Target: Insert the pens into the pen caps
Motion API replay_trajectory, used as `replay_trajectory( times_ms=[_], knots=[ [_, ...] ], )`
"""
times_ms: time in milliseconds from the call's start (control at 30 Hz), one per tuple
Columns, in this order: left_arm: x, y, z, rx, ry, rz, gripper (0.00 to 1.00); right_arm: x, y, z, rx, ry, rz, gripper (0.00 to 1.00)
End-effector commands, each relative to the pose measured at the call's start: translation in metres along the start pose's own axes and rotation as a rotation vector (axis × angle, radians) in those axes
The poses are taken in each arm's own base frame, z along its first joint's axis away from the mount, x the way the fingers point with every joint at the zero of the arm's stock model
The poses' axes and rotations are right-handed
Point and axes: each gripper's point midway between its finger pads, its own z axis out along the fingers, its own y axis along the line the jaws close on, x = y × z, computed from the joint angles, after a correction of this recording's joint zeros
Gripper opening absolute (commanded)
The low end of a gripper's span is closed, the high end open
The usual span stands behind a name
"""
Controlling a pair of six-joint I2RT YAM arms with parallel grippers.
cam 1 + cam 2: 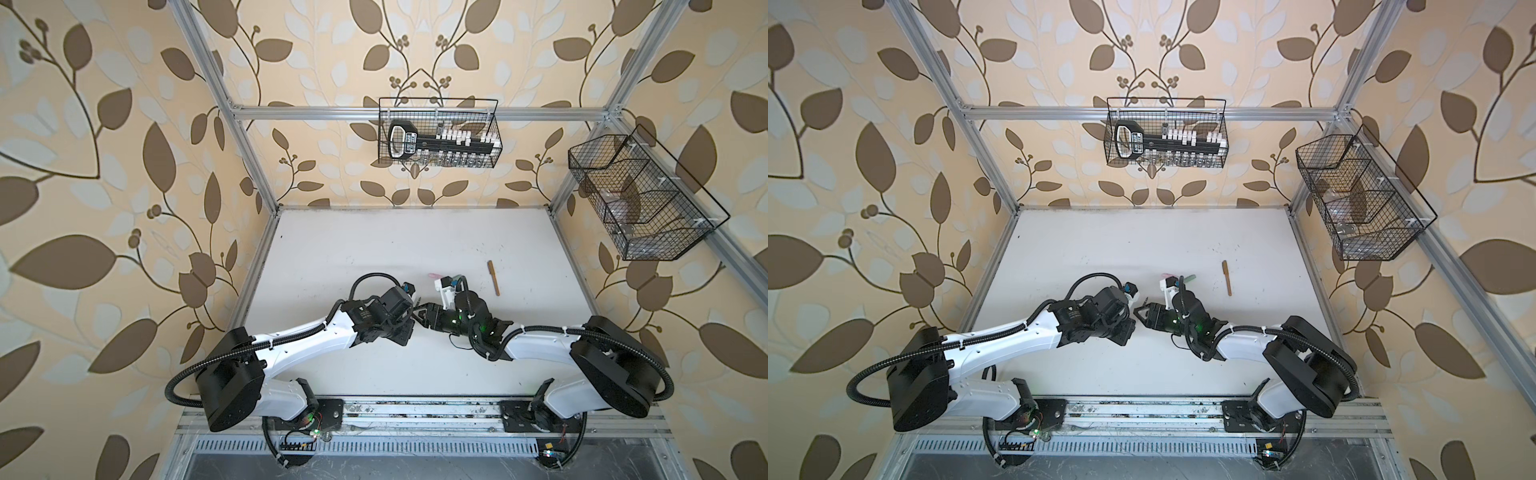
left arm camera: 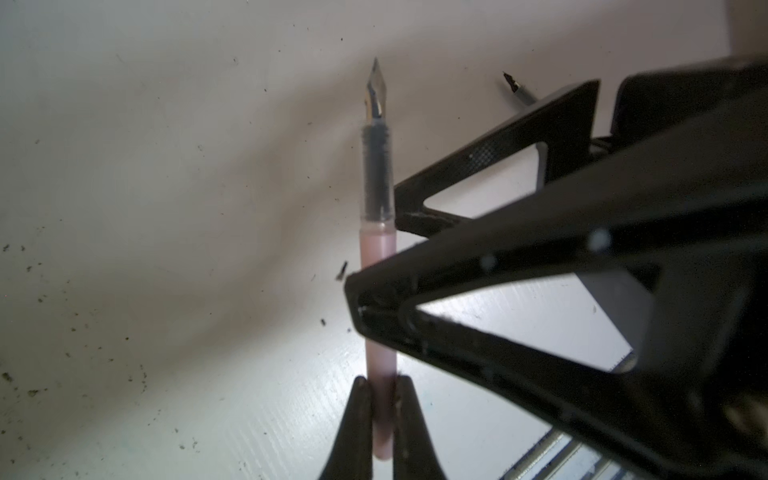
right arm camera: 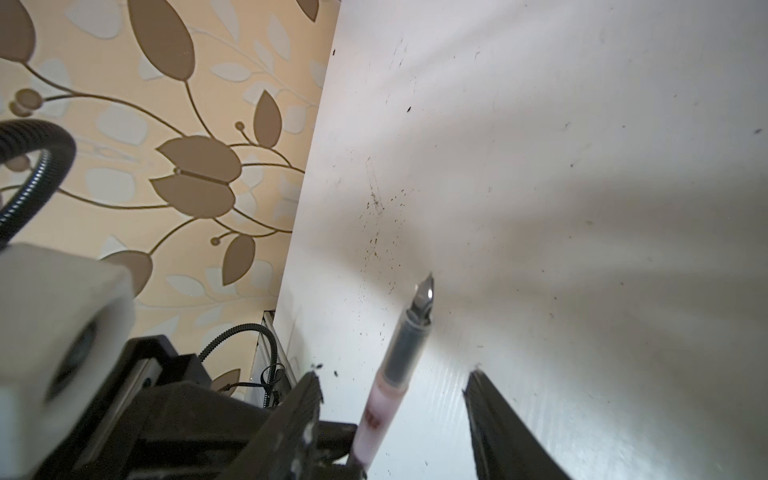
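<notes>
White table (image 1: 374,249): the work surface, speckled with dark flecks, seen in both top views. On the frame above it you see a back basket (image 1: 496,137) and a side basket (image 1: 648,245), both of black wire.

Left arm (image 1: 307,336) and right arm (image 1: 536,345): they reach in from the near edge and meet nose to nose near the middle of the table.

Right gripper (image 3: 394,374): jaws parted, one finger on either side of the pink pen. You can see clear table between the pen and the farther finger. It grips nothing.

Left gripper (image 2: 382,384): jaws closed on the barrel of the pink pen, near its blunt end.

Pink pen (image 2: 376,249): held above the table, uncapped, its silver nib pointing away from the left gripper.

Brown pen (image 1: 493,278): lies alone on the table, well to the right of both grippers. You cannot tell whether it is capped.

Second pen (image 2: 517,87): only a dark nib and a short stretch of barrel show past a finger of the right gripper.

Pink cap (image 1: 1168,274) and green cap (image 1: 1190,277): on the table just beyond the right wrist, near one another.
</notes>
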Motion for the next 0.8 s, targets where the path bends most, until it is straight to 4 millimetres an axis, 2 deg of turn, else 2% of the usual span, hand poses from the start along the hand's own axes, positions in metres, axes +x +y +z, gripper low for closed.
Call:
replay_trajectory(
  times_ms=[0,133,267,467,533,600,767],
  knots=[
    [-0.006,-0.006,-0.008,0.022,-0.037,-0.001,0.09,-0.011,0.011,0.006,-0.048,-0.019,0.025,0.53],
    [-0.008,-0.007,-0.011,0.024,-0.042,0.001,0.09,-0.015,0.010,0.010,-0.054,-0.018,0.037,0.45],
    [-0.010,-0.006,-0.014,0.021,-0.057,0.002,0.09,-0.016,0.014,0.014,-0.085,-0.007,0.053,0.27],
    [-0.010,-0.006,-0.016,0.025,-0.064,-0.001,0.13,-0.016,0.019,0.015,-0.112,-0.002,0.065,0.07],
    [-0.010,-0.005,-0.017,0.023,-0.070,-0.005,0.23,-0.017,0.021,0.014,-0.113,-0.004,0.063,0.00],
    [-0.011,-0.006,-0.020,0.032,-0.084,-0.013,0.43,-0.018,0.021,0.011,-0.106,-0.008,0.056,0.00],
    [-0.018,-0.001,-0.038,0.026,-0.158,-0.025,0.57,-0.023,0.022,0.003,-0.077,-0.022,0.030,0.00]
  ],
)
